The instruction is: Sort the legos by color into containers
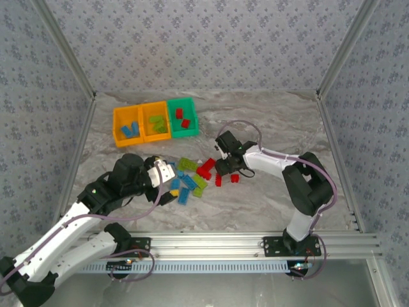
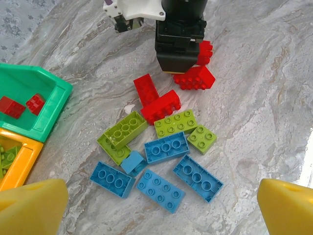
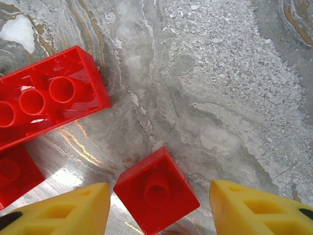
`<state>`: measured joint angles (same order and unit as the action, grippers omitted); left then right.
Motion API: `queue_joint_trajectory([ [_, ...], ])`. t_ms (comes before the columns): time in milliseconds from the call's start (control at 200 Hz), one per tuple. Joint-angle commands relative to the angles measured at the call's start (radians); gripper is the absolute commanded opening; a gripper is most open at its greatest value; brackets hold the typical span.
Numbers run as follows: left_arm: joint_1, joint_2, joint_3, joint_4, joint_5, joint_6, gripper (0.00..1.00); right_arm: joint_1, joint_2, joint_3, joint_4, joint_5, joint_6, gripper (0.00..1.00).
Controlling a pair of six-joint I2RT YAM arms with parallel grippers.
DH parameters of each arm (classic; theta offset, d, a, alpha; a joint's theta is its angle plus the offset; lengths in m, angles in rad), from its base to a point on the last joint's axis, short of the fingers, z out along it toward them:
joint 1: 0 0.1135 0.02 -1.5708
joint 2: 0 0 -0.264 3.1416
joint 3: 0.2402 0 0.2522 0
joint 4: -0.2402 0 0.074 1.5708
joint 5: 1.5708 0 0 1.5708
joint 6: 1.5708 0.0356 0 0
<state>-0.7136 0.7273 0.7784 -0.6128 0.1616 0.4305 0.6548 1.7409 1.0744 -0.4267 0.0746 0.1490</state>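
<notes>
- Left end effector (image 1: 167, 173), in the top view, sits at the left edge of the loose legos (image 1: 192, 179) in the middle of the marbled surface (image 1: 268, 121); the right end effector (image 1: 225, 171) points down at the red pieces on the right side of the same group.
- The containers (image 1: 140, 121) stand in a row behind the pile, two orange and one green. They hold blue, lime and red pieces, in this order from left to right.
- In the left wrist view, the left end effector (image 2: 161, 200) is spread wide, with one yellow finger (image 2: 34, 208) in each lower corner and nothing between them.
- Blue legos (image 2: 166, 147) lie nearest, then lime legos (image 2: 176, 122), then red legos (image 2: 160, 106). The green container (image 2: 49, 105) at the left holds two red pieces.
- In the right wrist view, the right end effector (image 3: 159, 205) is partly spread, with its fingers (image 3: 63, 210) on both sides of a small red lego (image 3: 156, 191) on the surface. A gap shows on one side, so it is not gripped.
- A long red lego (image 3: 49, 100) lies apart, at the upper left.
</notes>
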Motion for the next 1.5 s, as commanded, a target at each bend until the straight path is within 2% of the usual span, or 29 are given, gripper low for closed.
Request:
queue_joint_trajectory([
  [0,0.006,-0.007,-0.007,0.026,0.022,0.014,0.99,0.003,0.037,0.011,-0.064,-0.035,-0.036,0.54],
  [75,0.008,-0.006,-0.007,0.026,0.021,0.010,0.99,-0.002,0.054,0.019,-0.049,-0.067,-0.027,0.50],
  [165,0.009,-0.007,-0.008,0.028,0.020,0.010,0.99,-0.008,0.082,0.047,-0.062,-0.103,-0.003,0.50],
  [215,0.010,-0.005,-0.011,0.027,0.022,0.008,0.99,-0.011,0.094,0.061,-0.071,-0.115,0.011,0.54],
  [275,0.012,-0.006,-0.011,0.029,0.022,0.008,0.99,-0.012,0.106,0.067,-0.073,-0.112,0.025,0.64],
  [325,0.015,-0.005,-0.012,0.030,0.024,0.008,0.99,-0.012,0.109,0.067,-0.070,-0.113,0.029,0.66],
  [530,0.022,0.001,-0.013,0.034,0.034,0.007,0.99,-0.024,0.082,0.067,-0.064,-0.087,0.054,0.39],
  [695,0.029,0.004,-0.014,0.035,0.039,0.007,0.99,-0.040,-0.010,0.063,-0.048,-0.062,0.091,0.37],
  [825,0.036,0.001,-0.015,0.042,0.037,0.005,0.99,-0.039,-0.143,0.048,0.006,-0.040,0.127,0.34],
  [939,0.059,-0.024,-0.019,0.084,-0.004,-0.026,0.99,-0.008,-0.240,0.020,0.168,-0.054,0.176,0.33],
  [1024,0.110,-0.061,-0.034,0.147,-0.052,-0.072,0.99,0.043,-0.243,0.010,0.351,-0.037,0.180,0.33],
  [1124,0.191,-0.098,-0.060,0.214,-0.102,-0.135,0.99,0.086,-0.173,0.039,0.559,0.023,0.166,0.35],
  [1249,0.241,-0.092,-0.061,0.216,-0.178,-0.171,0.99,0.091,0.022,0.171,0.744,0.073,0.128,0.34],
  [1369,0.243,-0.086,-0.068,0.205,-0.209,-0.151,0.99,0.089,0.257,0.390,0.750,0.139,0.011,0.33],
  [1494,0.241,-0.089,-0.072,0.205,-0.230,-0.147,0.99,0.078,0.458,0.637,0.640,0.212,-0.072,0.37],
])
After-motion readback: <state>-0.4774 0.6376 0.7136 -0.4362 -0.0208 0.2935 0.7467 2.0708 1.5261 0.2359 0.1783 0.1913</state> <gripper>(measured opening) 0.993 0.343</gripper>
